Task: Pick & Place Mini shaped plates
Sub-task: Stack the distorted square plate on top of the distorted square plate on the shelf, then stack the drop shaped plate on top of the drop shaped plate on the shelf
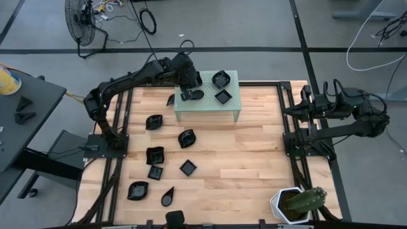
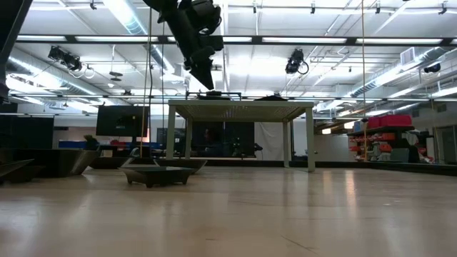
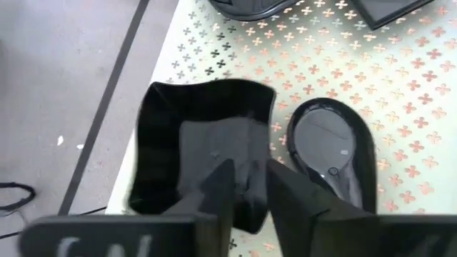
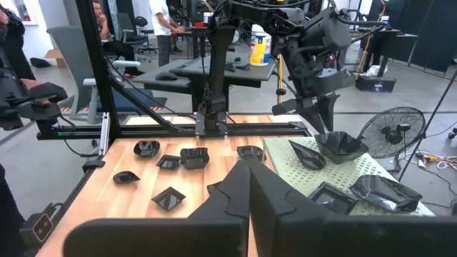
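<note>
Releasing: left gripper (image 3: 246, 187), fingers narrowly parted, over wavy plate (image 3: 203, 150) on green stand's (image 1: 206, 108) far-left corner, beside teardrop plate (image 3: 332, 153).
Waiting: right gripper (image 4: 250, 187) closed, far right.

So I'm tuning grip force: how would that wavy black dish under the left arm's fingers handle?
The wavy black dish looks stiff, holding its rim. Its glossy finish suggests slippery. Sitting at the green stand's edge, a nudge might tip it off.
</note>
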Tool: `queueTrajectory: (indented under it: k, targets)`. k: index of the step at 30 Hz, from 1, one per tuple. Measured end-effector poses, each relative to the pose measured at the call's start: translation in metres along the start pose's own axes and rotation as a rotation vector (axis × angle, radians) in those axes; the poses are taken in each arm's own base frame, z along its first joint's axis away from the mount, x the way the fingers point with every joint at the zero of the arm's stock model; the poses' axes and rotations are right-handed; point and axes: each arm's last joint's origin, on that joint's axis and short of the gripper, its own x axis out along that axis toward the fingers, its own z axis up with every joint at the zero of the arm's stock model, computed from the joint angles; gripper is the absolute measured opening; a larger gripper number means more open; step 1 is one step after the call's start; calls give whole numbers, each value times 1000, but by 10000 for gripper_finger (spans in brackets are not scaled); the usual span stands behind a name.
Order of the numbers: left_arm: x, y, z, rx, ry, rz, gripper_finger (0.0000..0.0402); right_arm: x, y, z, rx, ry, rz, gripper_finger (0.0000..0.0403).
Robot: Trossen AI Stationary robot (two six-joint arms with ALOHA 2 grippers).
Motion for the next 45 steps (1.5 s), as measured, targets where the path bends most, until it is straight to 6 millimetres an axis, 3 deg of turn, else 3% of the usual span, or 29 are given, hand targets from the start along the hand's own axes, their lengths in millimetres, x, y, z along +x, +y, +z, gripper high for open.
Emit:
queueTrajectory:
  k: [5, 12, 22, 40, 45]
  targets:
    - [-2, 2, -1, 0, 14, 50, 142, 0, 0, 0, 0, 0, 0, 4]
    - [-24, 4, -4, -11, 12, 78, 178, 0, 0, 0, 0, 0, 0, 4]
    - [-49, 28, -24, -168, 68, 100, 182, 0, 0, 0, 0, 0, 0, 4]
    - [-49, 58, -55, -380, 185, 1, 181, 0, 0, 0, 0, 0, 0, 4]
    - [-36, 62, -75, -486, 252, 6, 181, 0, 0, 0, 0, 0, 0, 4]
